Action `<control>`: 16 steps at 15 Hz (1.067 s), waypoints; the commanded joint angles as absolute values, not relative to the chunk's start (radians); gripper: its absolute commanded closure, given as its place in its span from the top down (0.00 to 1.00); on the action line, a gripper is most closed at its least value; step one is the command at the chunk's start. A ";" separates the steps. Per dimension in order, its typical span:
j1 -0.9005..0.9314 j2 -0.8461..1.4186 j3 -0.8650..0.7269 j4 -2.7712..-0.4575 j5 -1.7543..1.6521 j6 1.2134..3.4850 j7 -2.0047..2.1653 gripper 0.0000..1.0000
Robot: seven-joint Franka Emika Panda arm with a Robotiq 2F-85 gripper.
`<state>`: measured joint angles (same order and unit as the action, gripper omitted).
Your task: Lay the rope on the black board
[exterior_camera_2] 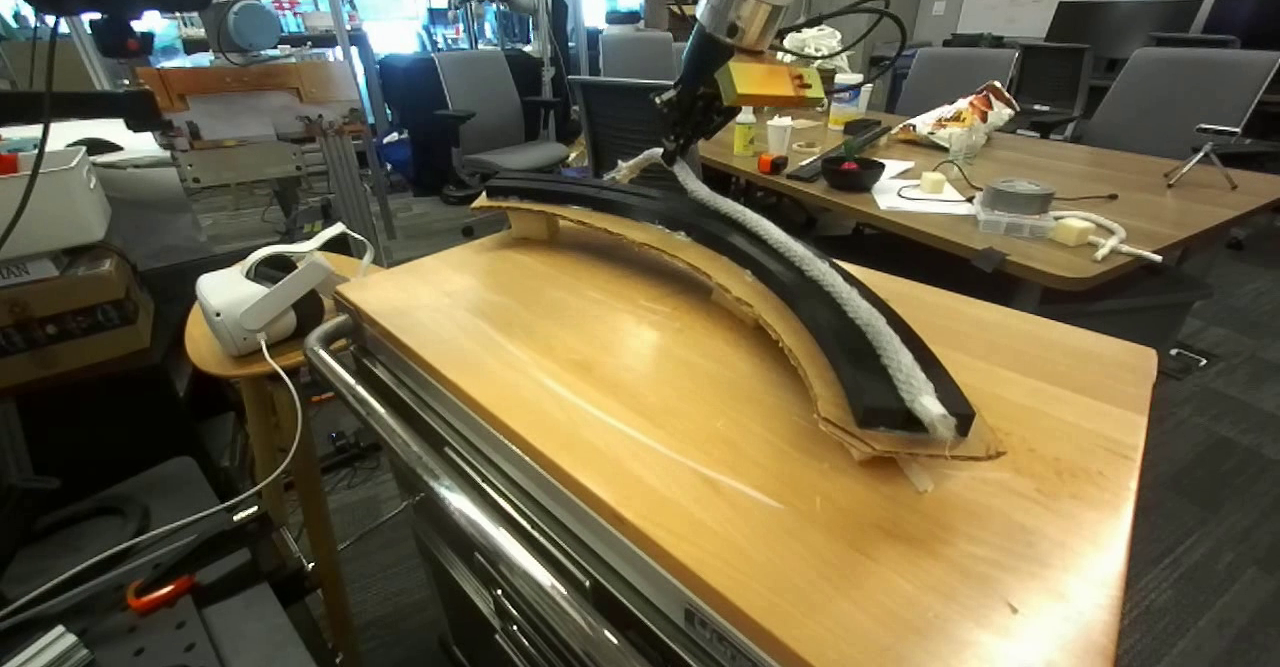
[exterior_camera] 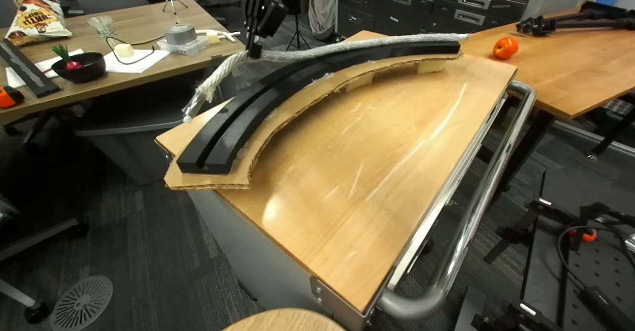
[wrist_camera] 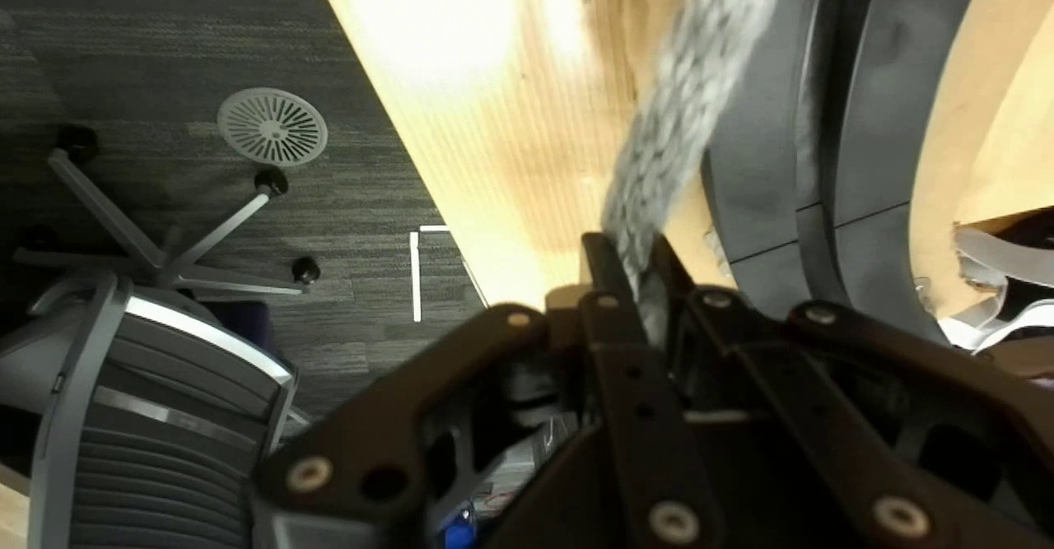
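A large tan, wood-topped counter [exterior_camera: 357, 162] fills the middle of both exterior views, a thick chrome tube rail [exterior_camera: 488, 182] along one side. On it stands an arc of tan corrugated cardboard [exterior_camera: 285, 112], topped by the long, narrow, curved black strip [exterior_camera: 278, 95] with lengthwise ridges. The thick, pale grey-white braided rope [exterior_camera_2: 825, 277] roughly follows the curve; in an exterior view, one stretch and its fuzzy end rest on the strip, though whether it sits in the groove cannot be told. The opposite stretch is raised beyond the strip's outer edge, its frayed end dangling just past the black two-fingered hand [wrist_camera: 632, 261]. That hand is pinched narrow around the rope, apart from the strip. Small pale blocks [exterior_camera: 430, 66] stand between cardboard and counter, and a short pale tab [exterior_camera_2: 915, 474] pokes from under the cardboard's end.
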<state>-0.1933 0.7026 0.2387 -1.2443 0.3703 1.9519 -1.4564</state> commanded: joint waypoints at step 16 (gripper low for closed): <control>-0.246 0.523 0.227 -1.546 0.691 2.031 -1.869 0.03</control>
